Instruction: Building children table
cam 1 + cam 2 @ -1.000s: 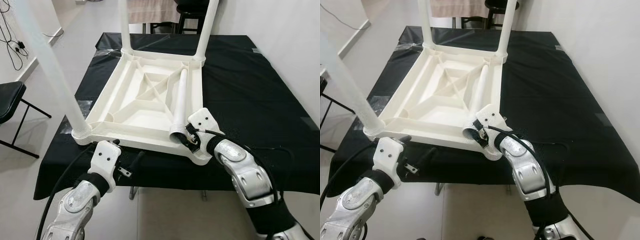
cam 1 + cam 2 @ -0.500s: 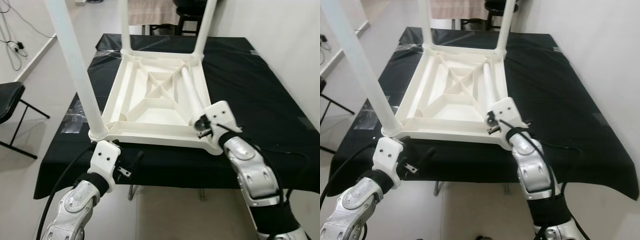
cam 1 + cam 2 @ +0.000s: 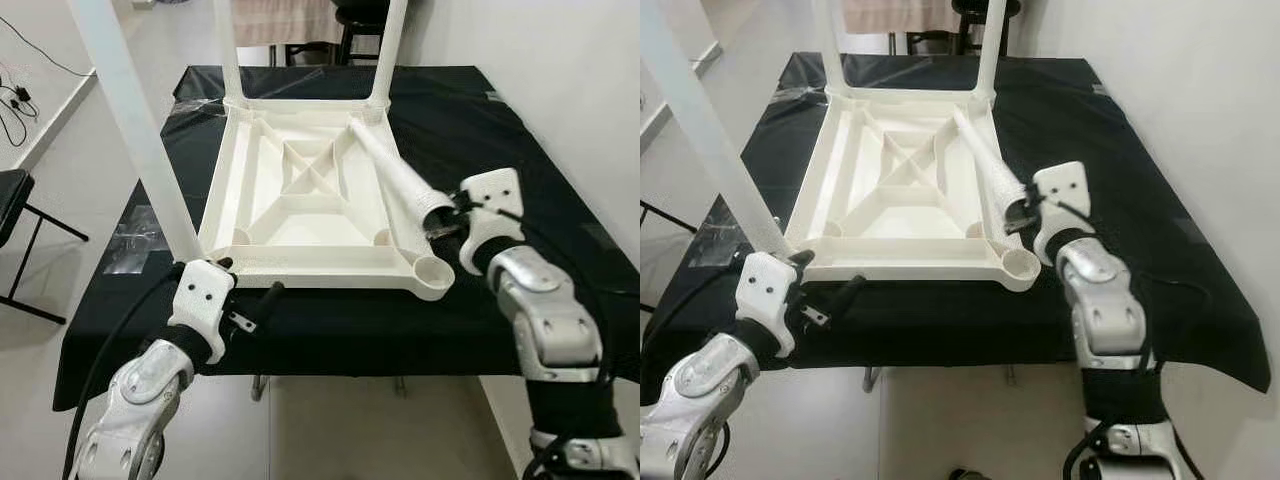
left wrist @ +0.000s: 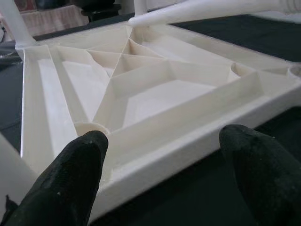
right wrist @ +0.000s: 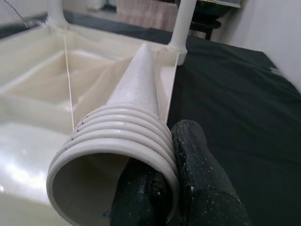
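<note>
Tabletop (image 3: 300, 215) upside-down, R fingers (image 5: 197, 188) pinching loose leg (image 3: 400, 180), L fingers (image 4: 80, 183) spread.

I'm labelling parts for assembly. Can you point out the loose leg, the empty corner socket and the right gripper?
loose leg (image 3: 392, 172), left eye view, mid shaft.
empty socket (image 3: 434, 270), left eye view, its round rim.
right gripper (image 5: 176, 176), right wrist view, between fingertips at the leg's threaded end.

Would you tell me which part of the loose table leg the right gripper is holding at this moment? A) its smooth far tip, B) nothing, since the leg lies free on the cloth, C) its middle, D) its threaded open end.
D: the right gripper grips the loose leg at its ribbed, hollow end, as the right wrist view shows, near the empty corner socket of the upturned tabletop.
</note>
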You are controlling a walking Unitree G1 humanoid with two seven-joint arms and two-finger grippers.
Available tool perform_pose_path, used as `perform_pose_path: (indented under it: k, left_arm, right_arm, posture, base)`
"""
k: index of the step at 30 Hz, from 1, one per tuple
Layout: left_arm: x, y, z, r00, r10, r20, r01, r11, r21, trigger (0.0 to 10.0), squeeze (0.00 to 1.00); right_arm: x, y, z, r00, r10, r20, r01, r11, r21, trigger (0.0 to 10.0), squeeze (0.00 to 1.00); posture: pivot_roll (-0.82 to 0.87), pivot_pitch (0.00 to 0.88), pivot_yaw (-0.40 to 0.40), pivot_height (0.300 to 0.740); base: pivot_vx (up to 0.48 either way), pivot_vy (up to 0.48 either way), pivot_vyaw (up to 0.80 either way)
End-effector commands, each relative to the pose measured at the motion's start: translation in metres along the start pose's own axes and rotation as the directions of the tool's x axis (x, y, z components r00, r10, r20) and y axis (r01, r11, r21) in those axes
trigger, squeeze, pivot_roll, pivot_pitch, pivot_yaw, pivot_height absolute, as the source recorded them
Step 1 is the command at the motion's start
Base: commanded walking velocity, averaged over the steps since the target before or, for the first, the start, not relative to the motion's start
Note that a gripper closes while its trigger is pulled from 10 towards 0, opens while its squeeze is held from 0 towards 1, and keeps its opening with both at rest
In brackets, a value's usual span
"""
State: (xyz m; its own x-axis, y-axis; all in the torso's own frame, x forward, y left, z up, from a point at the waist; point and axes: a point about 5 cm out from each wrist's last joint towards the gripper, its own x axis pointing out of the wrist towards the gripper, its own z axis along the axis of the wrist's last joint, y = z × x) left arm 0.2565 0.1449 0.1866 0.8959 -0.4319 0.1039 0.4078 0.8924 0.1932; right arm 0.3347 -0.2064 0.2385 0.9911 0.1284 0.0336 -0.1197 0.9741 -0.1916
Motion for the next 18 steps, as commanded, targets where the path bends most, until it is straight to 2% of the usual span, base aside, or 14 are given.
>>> perform_pose_path:
  k: [1,3,4,6,7,9,10,11,12,13,15,16,18]
  left_arm:
    - [0.003,0.005,0.005,1.0,-0.004,0.012,0.004,1.0,-0.013,10.0,0.0]
    - [0.009,0.008,0.01,0.999,-0.013,0.036,0.014,0.999,-0.039,10.0,0.0]
    - [0.009,0.008,0.01,0.999,-0.013,0.036,0.014,0.999,-0.039,10.0,0.0]
    - [0.022,0.012,0.023,0.995,-0.021,0.099,0.036,0.988,-0.151,10.0,0.0]
    - [0.022,0.012,0.023,0.995,-0.021,0.099,0.036,0.988,-0.151,10.0,0.0]
    - [0.033,0.013,0.035,0.987,-0.036,0.155,0.075,0.965,-0.251,10.0,0.0]
    - [0.041,0.01,0.042,0.981,-0.07,0.183,0.124,0.943,-0.308,10.0,0.0]
    - [0.045,0.007,0.047,0.975,-0.095,0.201,0.161,0.926,-0.341,10.0,0.0]
    - [0.045,0.007,0.047,0.975,-0.095,0.201,0.161,0.926,-0.341,10.0,0.0]
    - [0.051,0.0,0.052,0.963,-0.157,0.221,0.232,0.897,-0.375,10.0,0.0]
    - [0.059,-0.014,0.06,0.931,-0.274,0.239,0.354,0.838,-0.416,10.0,0.0]
    - [0.059,-0.014,0.06,0.931,-0.274,0.239,0.354,0.838,-0.416,10.0,0.0]
    - [0.061,-0.025,0.065,0.897,-0.36,0.257,0.438,0.804,-0.402,10.0,0.0]
  right_arm:
    - [-0.002,-0.016,0.011,0.997,-0.025,0.069,0.021,0.998,0.061,0.0,0.0]
    - [-0.004,-0.027,0.016,0.993,-0.027,0.112,0.013,0.992,0.124,0.0,0.0]
    - [-0.004,-0.027,0.016,0.993,-0.027,0.112,0.013,0.992,0.124,0.0,0.0]
    - [-0.011,-0.038,0.024,0.976,0.001,0.219,-0.056,0.968,0.243,0.0,0.0]
    - [-0.011,-0.038,0.024,0.976,0.001,0.219,-0.056,0.968,0.243,0.0,0.0]
    - [-0.016,-0.043,0.025,0.957,0.006,0.291,-0.11,0.932,0.346,0.0,0.0]
    - [-0.019,-0.042,0.024,0.944,0.0,0.331,-0.143,0.902,0.408,0.0,0.0]
    - [-0.022,-0.042,0.024,0.934,-0.006,0.357,-0.164,0.881,0.445,0.0,0.0]
    - [-0.022,-0.042,0.024,0.934,-0.006,0.357,-0.164,0.881,0.445,0.0,0.0]
    - [-0.023,-0.038,0.021,0.928,-0.003,0.372,-0.188,0.86,0.475,10.0,0.0]
    - [-0.027,-0.023,0.019,0.906,0.052,0.421,-0.28,0.819,0.501,10.0,0.0]
    - [-0.027,-0.023,0.019,0.906,0.052,0.421,-0.28,0.819,0.501,10.0,0.0]
    - [-0.032,-0.008,0.018,0.874,0.149,0.462,-0.389,0.784,0.484,10.0,0.0]
  posture:
    - [0.05,0.165,-0.065,0.74]
    - [0.04,0.164,-0.062,0.74]
    - [0.04,0.164,-0.062,0.74]
    - [0.03,0.161,-0.059,0.74]
    - [0.03,0.161,-0.059,0.74]
    - [0.03,0.158,-0.057,0.74]
    - [0.03,0.156,-0.054,0.74]
    - [0.03,0.156,-0.054,0.74]
    - [0.03,0.156,-0.054,0.74]
    - [0.02,0.153,-0.049,0.74]
    - [0.01,0.152,-0.049,0.74]
    - [0.01,0.152,-0.049,0.74]
    - [0.01,0.152,-0.05,0.74]
  base:
    - [0.0,0.0,0.0]
    - [0.0,0.0,0.0]
    - [0.0,0.0,0.0]
    - [0.0,0.0,0.0]
    - [0.0,0.0,0.0]
    - [0.0,0.0,0.0]
    - [0.0,0.0,0.0]
    - [0.0,0.0,0.0]
    - [0.0,0.0,0.0]
    - [0.0,0.0,0.0]
    - [0.0,0.0,0.0]
    - [0.0,0.0,0.0]
    - [0.0,0.0,0.0]
